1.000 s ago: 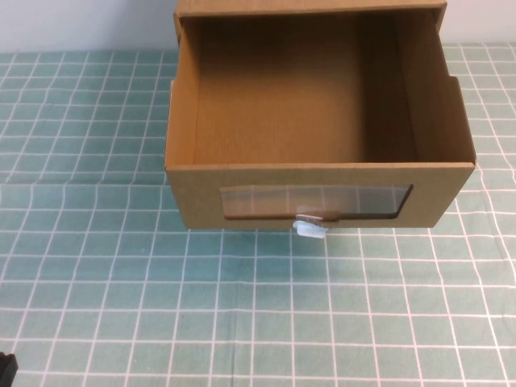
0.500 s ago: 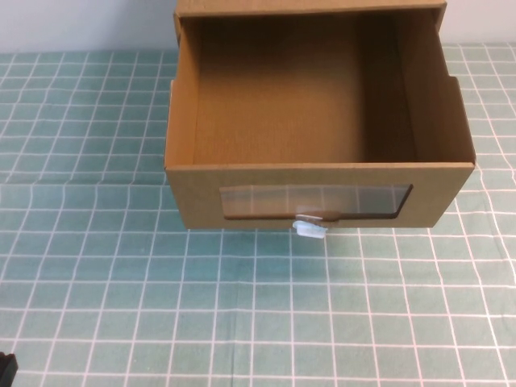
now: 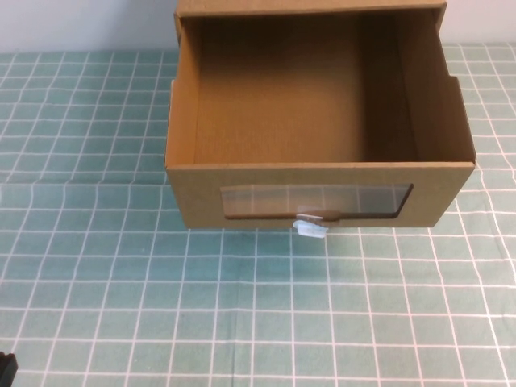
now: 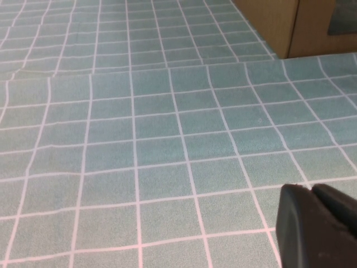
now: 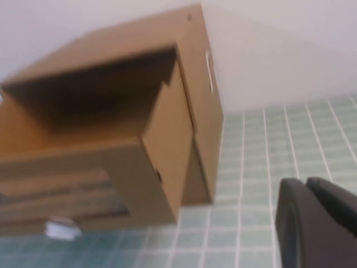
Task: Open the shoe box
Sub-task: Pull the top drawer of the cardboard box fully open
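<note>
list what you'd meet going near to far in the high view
left gripper, shut, at the near-left corner → checked cloth → white pull tab → windowed drawer front → drawer floor → outer sleeve. right gripper, shut, is outside this view, off the box's right.

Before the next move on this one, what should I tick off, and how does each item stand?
1. Drawer slid out of the shoe box: ok.
2. Pull tab free, nothing gripping it: ok.
3. Left gripper low over the tablecloth, apart from the box, fingers shut on nothing: ok.
4. Right gripper off the box's right side, not touching it, fingers shut on nothing: ok.
5. Drawer at full travel: cannot tell.
</note>
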Action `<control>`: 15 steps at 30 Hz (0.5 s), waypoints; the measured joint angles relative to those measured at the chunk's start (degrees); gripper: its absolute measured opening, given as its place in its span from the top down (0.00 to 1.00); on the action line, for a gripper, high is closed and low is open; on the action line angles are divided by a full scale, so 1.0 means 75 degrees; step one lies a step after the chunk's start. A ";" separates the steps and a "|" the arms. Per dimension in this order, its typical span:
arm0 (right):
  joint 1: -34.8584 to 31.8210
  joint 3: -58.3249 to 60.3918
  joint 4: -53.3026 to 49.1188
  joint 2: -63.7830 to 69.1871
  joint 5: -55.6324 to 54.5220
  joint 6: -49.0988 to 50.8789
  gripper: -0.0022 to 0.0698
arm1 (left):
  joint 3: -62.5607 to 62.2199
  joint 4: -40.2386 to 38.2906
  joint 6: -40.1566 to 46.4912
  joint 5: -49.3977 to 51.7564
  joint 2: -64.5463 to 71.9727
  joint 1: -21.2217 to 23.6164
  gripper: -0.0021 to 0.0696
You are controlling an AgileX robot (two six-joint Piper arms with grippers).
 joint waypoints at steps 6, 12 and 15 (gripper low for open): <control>-0.0016 0.2243 -0.0979 0.0000 -0.1368 0.0000 0.99 | 0.0000 0.0000 0.0000 0.0000 0.0000 0.0000 0.98; -0.0542 0.3392 -0.1128 0.0000 -0.2350 0.0000 0.99 | 0.0000 0.0000 0.0000 0.0000 0.0000 0.0000 0.98; -0.1023 0.3404 -0.1047 0.0000 -0.2309 0.0000 0.99 | 0.0000 0.0000 0.0000 0.0000 0.0000 0.0000 0.98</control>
